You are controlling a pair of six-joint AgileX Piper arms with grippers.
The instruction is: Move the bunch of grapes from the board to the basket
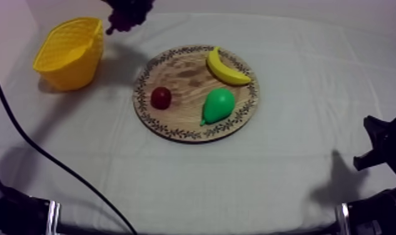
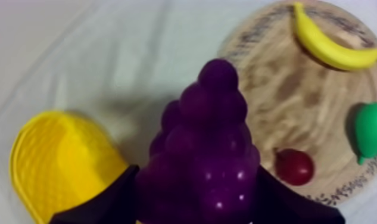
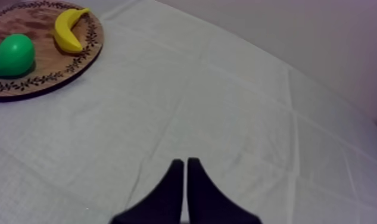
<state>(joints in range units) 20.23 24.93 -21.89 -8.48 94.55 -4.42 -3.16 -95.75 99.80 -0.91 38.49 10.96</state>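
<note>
Risk of a miss noted.
Bunch of grapes [image 2: 205, 161] was pinched in left claw [image 2: 196, 204] beside yellow basket [image 1: 69, 53]; early release was judged a miss.

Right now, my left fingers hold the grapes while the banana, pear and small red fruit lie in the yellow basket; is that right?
Not quite: the top view shows the banana, pear and small red fruit on the wooden board, not in the yellow basket.

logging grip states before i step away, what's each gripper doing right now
Left gripper: shut on the grapes.
Right gripper: shut, holding nothing.
</note>
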